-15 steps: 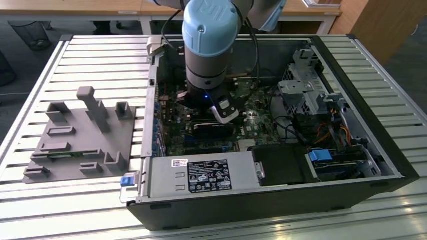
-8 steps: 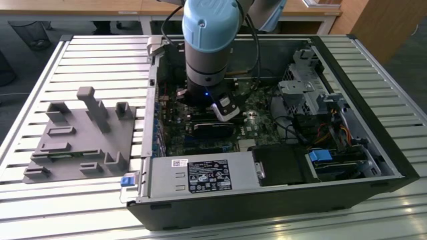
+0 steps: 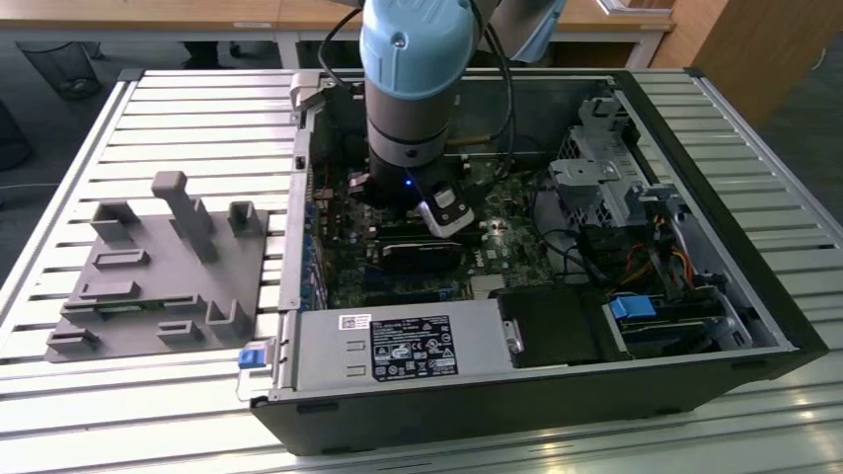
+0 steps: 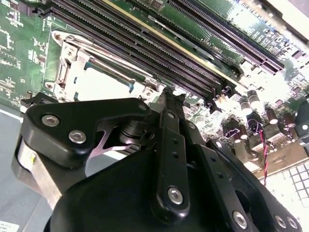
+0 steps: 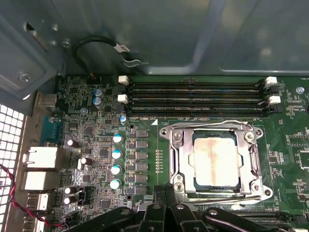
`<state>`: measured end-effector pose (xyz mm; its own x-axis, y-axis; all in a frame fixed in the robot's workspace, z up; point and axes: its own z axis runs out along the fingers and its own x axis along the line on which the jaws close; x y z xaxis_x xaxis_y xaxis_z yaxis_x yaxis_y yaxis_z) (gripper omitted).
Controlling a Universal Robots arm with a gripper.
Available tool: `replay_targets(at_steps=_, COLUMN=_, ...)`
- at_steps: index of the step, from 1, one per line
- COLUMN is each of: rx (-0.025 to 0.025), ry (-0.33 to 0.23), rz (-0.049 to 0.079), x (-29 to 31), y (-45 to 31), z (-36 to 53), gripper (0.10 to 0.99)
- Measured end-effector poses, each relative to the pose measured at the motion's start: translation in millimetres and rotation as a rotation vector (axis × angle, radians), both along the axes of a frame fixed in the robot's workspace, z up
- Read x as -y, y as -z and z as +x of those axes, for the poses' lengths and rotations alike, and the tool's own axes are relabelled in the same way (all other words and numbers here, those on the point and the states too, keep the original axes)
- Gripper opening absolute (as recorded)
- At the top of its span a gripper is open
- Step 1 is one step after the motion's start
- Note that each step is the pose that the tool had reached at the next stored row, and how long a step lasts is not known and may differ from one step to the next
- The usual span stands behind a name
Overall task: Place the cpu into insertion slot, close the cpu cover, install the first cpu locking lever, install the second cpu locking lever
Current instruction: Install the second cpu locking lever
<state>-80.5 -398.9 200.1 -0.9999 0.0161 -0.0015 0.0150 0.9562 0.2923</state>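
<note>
Gripper point(image 5: 166, 191): black fingers pressed together, holding nothing, tips just at the near edge of the cpu cover point(image 5: 179, 159). Cpu point(image 5: 216, 161): pale silvery-beige square, seated in the insertion slot point(image 5: 214, 186), lower right of the first wrist view. Cpu cover: silver frame lying flat over the chip, which shows through its window. Memory slots point(image 5: 195, 99): long black rows just beside the socket. Motherboard point(image 5: 145, 159): green, inside the open computer case point(image 3: 737, 326) on the slatted table point(image 3: 158, 405).

Slatted metal tabletop point(image 3: 158, 109), bearing an open computer case point(image 3: 737, 326) and, toward the exterior view's left, seemingly a grey plastic fixture point(image 3: 158, 272).
</note>
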Motion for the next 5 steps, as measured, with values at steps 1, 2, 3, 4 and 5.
replay_targets(at_steps=1, rx=0.0000, ry=0.000, rz=0.000, x=0.0, y=0.0, z=0.0, gripper=0.118)
replay_targets(at_steps=2, rx=-0.0001, ry=0.000, rz=0.000, x=0.0, y=-0.4, z=0.0, gripper=0.118)
replay_targets(at_steps=3, rx=-0.0002, ry=0.000, rz=0.000, x=0.1, y=-0.6, z=0.0, gripper=0.118)
replay_targets(at_steps=4, rx=-0.0002, ry=0.000, rz=0.000, x=0.0, y=-0.6, z=0.0, gripper=0.118)
replay_targets(at_steps=5, rx=-0.0001, ry=0.000, rz=0.000, x=0.0, y=-0.6, z=0.0, gripper=0.118)
